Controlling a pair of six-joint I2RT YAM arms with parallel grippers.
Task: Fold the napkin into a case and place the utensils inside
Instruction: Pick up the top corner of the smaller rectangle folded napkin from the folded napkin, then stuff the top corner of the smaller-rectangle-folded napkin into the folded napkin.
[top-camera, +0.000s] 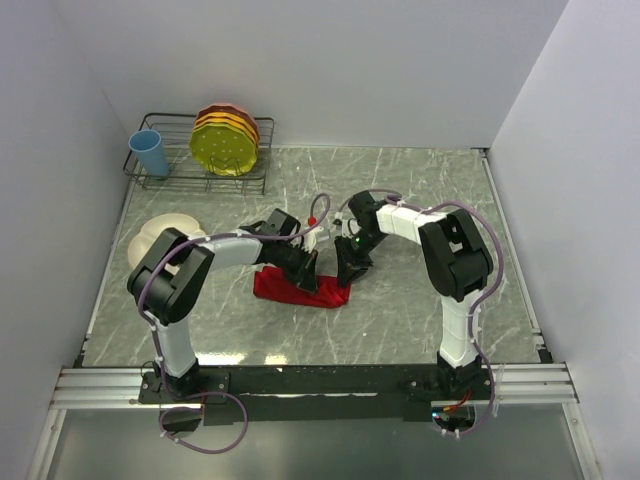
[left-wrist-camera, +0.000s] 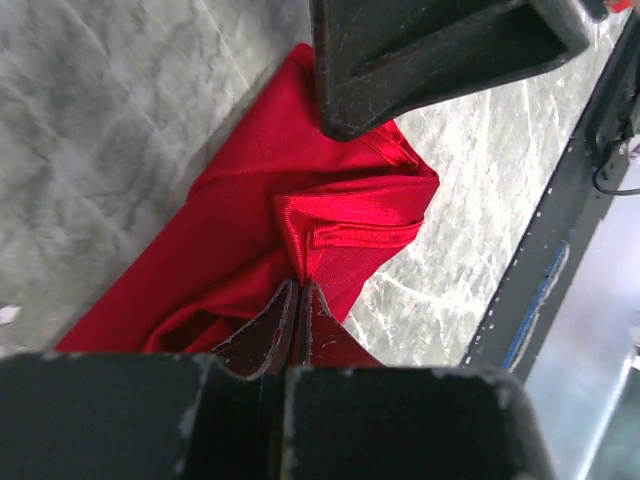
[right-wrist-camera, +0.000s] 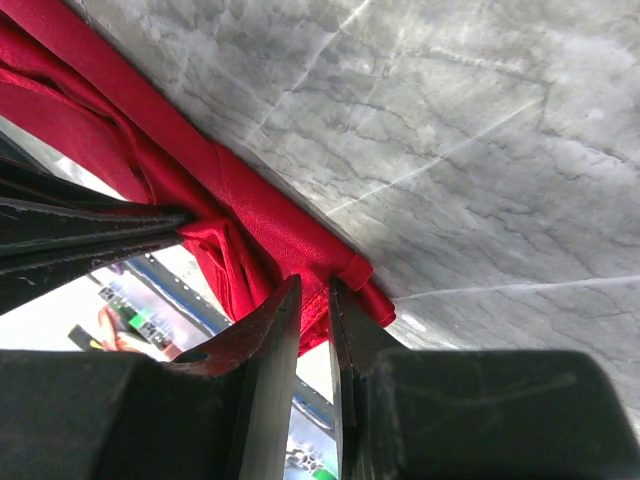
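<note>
The red napkin (top-camera: 285, 291) lies bunched in a narrow strip on the marble table, between my two grippers. My left gripper (top-camera: 307, 268) is shut on a fold of it; in the left wrist view its jaws (left-wrist-camera: 298, 283) pinch the red cloth (left-wrist-camera: 240, 210) tight. My right gripper (top-camera: 349, 270) holds the strip's right end. In the right wrist view its jaws (right-wrist-camera: 315, 285) stand a little apart, with the hemmed corner of the napkin (right-wrist-camera: 250, 210) caught between them. The utensils do not show in any view.
A wire dish rack (top-camera: 160, 180) at the back left holds a blue cup (top-camera: 150, 152) and yellow and orange plates (top-camera: 226, 140). A cream plate (top-camera: 150, 235) sits by the left arm. White walls close in the table on three sides.
</note>
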